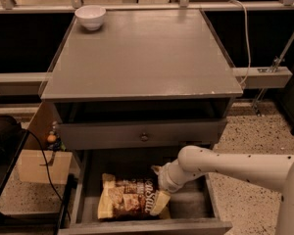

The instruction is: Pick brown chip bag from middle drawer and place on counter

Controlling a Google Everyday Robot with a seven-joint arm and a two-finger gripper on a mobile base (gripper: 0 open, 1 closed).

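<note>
claw (161, 194) is down inside the pulled-out drawer (198, 207), below the desk's front edge and a bit right of its centre. it sits at the right end of the bag (129, 203), touching it or just over it, can't tell which. claw state: cannot tell. whether it's spread, pressed together or pinching the bag isn't readable from this angle. arm (235, 166) is pale, enters from the right below the desk's front-right corner, runs roughly level, then bends down into the drawer at the wrist. bag lies flat on the drawer floor, long side parallel to the desk's front edge, spanning left-of-centre to centre, near the drawer's front wall. it's brown with cream ends, white script facing up. grey drawer floor shows right of the claw. above that drawer is another drawer front (103, 135) with a small round knob (144, 136), then a dark gap right under the desk top. desk (142, 58) is flat matte grey, with its front edge chipped pale toward the front-right corner. white bowl (90, 17) sits upright at the back-left corner. white cable (246, 31) hangs just off the back-right corner and runs down beside the right edge. pale rail (264, 75) sticks out past the right edge. cardboard box (36, 166) sits low down, left of the front-left corner. speckled floor (250, 146) shows right of the desk.
</note>
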